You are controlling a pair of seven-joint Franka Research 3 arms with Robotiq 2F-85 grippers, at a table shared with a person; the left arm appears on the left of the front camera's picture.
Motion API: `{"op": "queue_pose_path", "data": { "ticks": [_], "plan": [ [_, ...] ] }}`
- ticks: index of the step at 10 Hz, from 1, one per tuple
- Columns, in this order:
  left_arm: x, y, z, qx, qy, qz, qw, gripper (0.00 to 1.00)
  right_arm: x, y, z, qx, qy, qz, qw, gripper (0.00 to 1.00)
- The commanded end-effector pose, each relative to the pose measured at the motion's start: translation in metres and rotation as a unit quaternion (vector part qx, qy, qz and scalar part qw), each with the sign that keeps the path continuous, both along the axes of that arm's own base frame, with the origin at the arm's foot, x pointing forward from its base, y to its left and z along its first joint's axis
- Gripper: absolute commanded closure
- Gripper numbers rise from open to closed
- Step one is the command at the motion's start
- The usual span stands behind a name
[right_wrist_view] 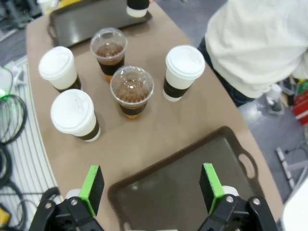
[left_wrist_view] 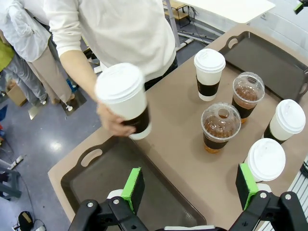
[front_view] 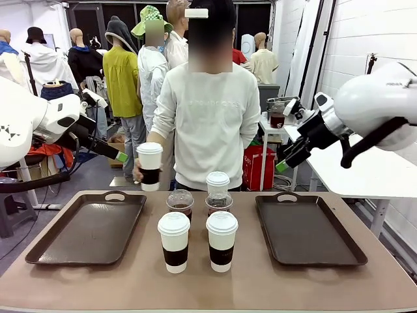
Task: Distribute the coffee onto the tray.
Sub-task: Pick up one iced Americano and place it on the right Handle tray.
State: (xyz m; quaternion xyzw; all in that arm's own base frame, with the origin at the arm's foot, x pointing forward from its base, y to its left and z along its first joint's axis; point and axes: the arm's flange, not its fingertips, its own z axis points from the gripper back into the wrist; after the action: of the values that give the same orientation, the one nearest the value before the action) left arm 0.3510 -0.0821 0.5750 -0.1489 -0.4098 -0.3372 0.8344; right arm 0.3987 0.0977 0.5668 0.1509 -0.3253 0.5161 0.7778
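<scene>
Front view: a person stands at the far side of the worktop (front_view: 208,287). The person's hand (front_view: 139,175) holds a white paper cup (front_view: 150,166) with a dark band, raised off the worktop near the far inner corner of the left tray (front_view: 85,228). Five more coffees stand on the worktop between the left tray and the right tray (front_view: 306,228). The front paper cups (front_view: 174,241), two of them, stand side by side nearest the robot. Two clear dome-lidded cups (front_view: 180,203) of dark drink stand just behind them. The rear paper cup (front_view: 217,182) stands behind the right-hand dome-lidded cup.

Both arms hang raised above the worktop, one on either side of the person. In the left wrist view, the left claw (left_wrist_view: 190,187) has its green pads spread wide with nothing between them, and it hovers over the inner edge of the left tray. In the right wrist view, the right claw (right_wrist_view: 151,185) is also spread wide and grips nothing, above the right tray.
</scene>
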Motion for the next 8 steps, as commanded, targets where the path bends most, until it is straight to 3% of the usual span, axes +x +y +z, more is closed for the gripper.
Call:
{"op": "queue_pose_path", "data": {
  "ticks": [1, 5, 8],
  "plan": [
    [0.0, 0.0, 0.0, -0.009, 0.003, -0.006, 1.0, 0.0, 0.039, -0.009, -0.012, 0.004, 0.005, 0.073, 0.997, 0.0],
    [0.0, 0.0, 0.0, -0.009, 0.003, -0.006, 1.0, 0.0, 0.058, -0.019, -0.056, 0.052, 0.011, 0.145, 0.988, 0.0],
    [0.0, 0.0, 0.0, -0.009, 0.003, -0.006, 1.0, 0.0, 0.055, -0.025, -0.079, 0.061, 0.021, 0.138, 0.988, 0.0]
  ]
}}
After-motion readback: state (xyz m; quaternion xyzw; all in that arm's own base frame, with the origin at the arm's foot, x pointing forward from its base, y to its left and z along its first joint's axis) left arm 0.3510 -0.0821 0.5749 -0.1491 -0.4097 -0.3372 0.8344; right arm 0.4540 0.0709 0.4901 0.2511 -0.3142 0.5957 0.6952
